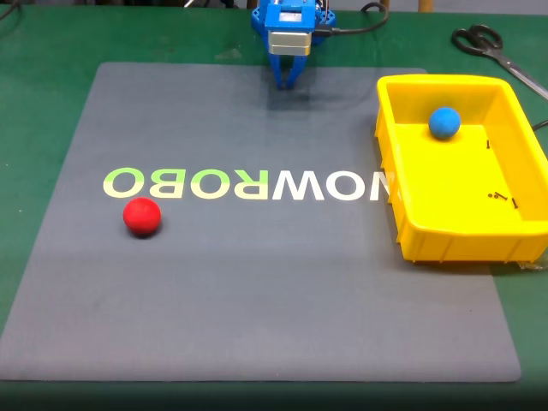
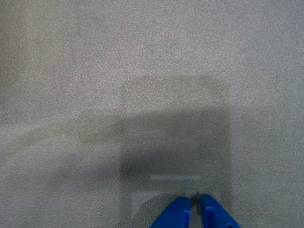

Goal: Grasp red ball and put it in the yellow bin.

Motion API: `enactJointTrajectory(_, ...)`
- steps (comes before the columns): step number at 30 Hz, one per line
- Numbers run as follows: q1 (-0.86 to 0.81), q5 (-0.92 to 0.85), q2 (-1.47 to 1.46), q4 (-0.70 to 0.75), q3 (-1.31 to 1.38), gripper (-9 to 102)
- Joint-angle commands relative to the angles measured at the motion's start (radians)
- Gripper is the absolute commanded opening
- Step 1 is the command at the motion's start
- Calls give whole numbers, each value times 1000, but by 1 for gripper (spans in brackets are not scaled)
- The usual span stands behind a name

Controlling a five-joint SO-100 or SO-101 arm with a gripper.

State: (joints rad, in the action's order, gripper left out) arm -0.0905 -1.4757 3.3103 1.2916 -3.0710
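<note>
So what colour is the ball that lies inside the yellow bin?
Blue; the ball in the yellow bin shows best in the fixed view.

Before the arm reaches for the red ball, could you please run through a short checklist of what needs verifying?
1. Red ball free to grasp: ok, it sits alone on the grey mat, left of centre in the fixed view.
2. Claw empty: ok, the wrist view shows its tips together with nothing between them.
3. Claw open for a grasp: not ok, it is shut and must open first.
4. Path from claw to ball: ok, bare mat lies between them.
5. Yellow bin has room: ok, the blue ball sits at its far end and most of the floor is free.
6. Scissors out of the way: ok, they lie beyond the bin.
</note>
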Motion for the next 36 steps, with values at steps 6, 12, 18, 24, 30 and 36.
enactJointTrajectory(6, -12, -28, 14, 17, -31, 0)
enactJointTrajectory(12, -12, -28, 14, 17, -31, 0)
enactJointTrajectory(18, -12, -28, 14, 17, -31, 0)
enactJointTrajectory(24, -17, -29, 14, 17, -31, 15)
enactJointTrajectory(30, -31, -52, 14, 12, -31, 32)
enactJointTrajectory(36, -52, -101, 14, 23, -17, 33)
